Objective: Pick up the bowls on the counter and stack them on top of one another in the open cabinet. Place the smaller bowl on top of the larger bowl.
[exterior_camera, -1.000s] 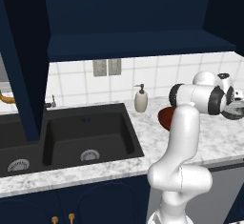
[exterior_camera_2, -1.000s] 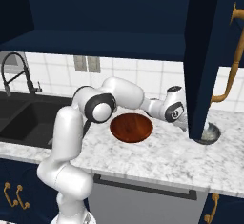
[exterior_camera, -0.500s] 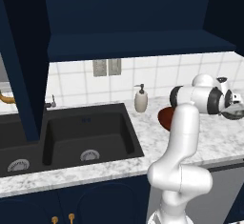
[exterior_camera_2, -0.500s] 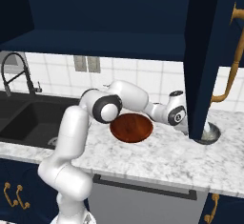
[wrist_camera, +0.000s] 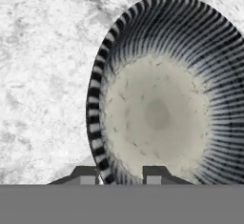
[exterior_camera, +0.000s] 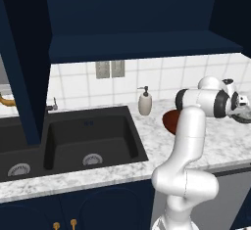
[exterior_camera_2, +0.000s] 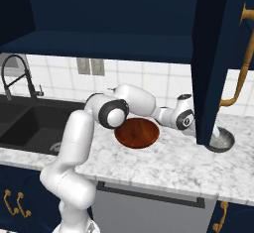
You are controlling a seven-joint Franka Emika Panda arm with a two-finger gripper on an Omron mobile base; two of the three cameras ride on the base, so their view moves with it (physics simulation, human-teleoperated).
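tabletop (exterior_camera_2: 173, 167): marbled, carrying both bowls
larger bowl (exterior_camera_2: 137, 132): sat mid-tabletop, left of the wrist
smaller bowl (wrist_camera: 159, 99): far right, directly beneath the end effector — its near rim ran between the tips
end effector (wrist_camera: 121, 174): tips narrowly apart, straddling that rim, not yet closed

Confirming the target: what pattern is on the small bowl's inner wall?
Black-and-white radial stripes around a beige centre, small bowl, hand view.

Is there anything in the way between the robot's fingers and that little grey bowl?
Nothing visible. In the hand view the gripper sits right at the smaller bowl, one finger outside its rim and the other inside, with bare counter around it. The larger bowl lies off to the side.
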